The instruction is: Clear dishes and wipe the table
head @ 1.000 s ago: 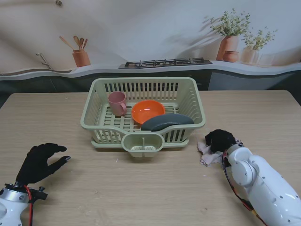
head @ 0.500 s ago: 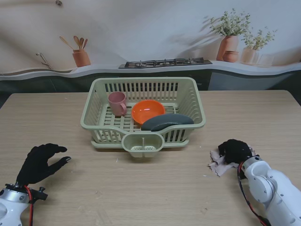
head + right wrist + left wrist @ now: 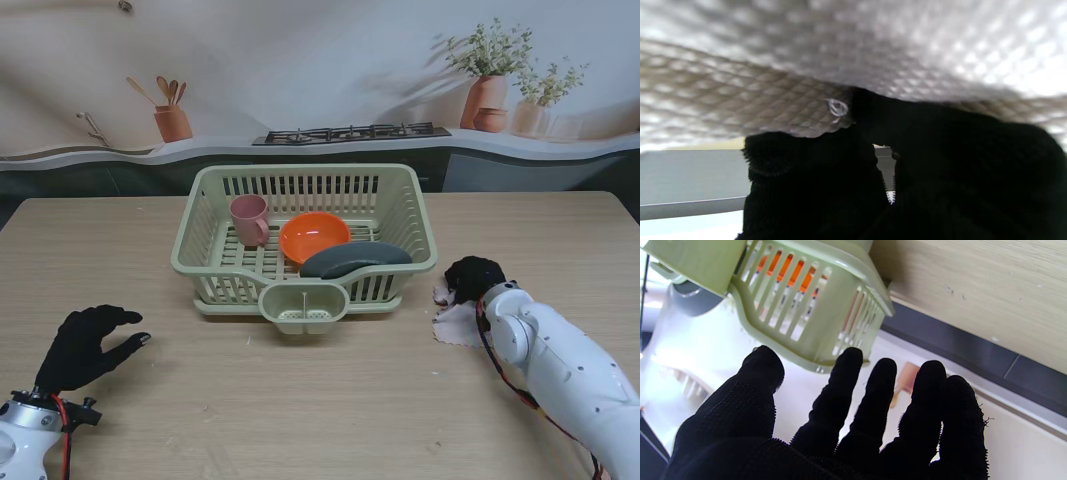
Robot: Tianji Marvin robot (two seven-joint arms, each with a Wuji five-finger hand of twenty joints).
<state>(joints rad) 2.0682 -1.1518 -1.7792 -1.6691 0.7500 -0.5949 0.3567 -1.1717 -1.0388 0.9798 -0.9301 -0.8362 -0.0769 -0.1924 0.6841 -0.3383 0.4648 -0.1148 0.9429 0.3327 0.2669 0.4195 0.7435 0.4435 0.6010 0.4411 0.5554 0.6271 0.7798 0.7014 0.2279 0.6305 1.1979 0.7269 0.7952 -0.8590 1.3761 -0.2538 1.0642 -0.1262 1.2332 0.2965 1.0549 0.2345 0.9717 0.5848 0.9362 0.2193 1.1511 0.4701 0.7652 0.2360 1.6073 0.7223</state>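
A pale green dish rack [image 3: 410,215] stands mid-table holding a pink cup [image 3: 249,219], an orange bowl [image 3: 314,236] and a dark grey plate [image 3: 355,259]. My right hand [image 3: 471,278] in its black glove presses on a pale waffle-weave cloth [image 3: 459,322] lying on the table just right of the rack; the right wrist view shows the cloth [image 3: 846,50] bunched against my curled fingers [image 3: 813,173]. My left hand [image 3: 88,345] hovers open at the near left, holding nothing. In the left wrist view its spread fingers [image 3: 853,400] point toward the rack [image 3: 813,306].
The rack has a small cutlery cup [image 3: 303,305] on its near side. A wall print of a kitchen counter with pots and plants runs behind the table's far edge. Bare wooden table top [image 3: 300,400] stretches between my arms.
My right hand swept the cloth nearer to me and rightward, then back farther and left beside the rack's corner. The left hand has stayed put.
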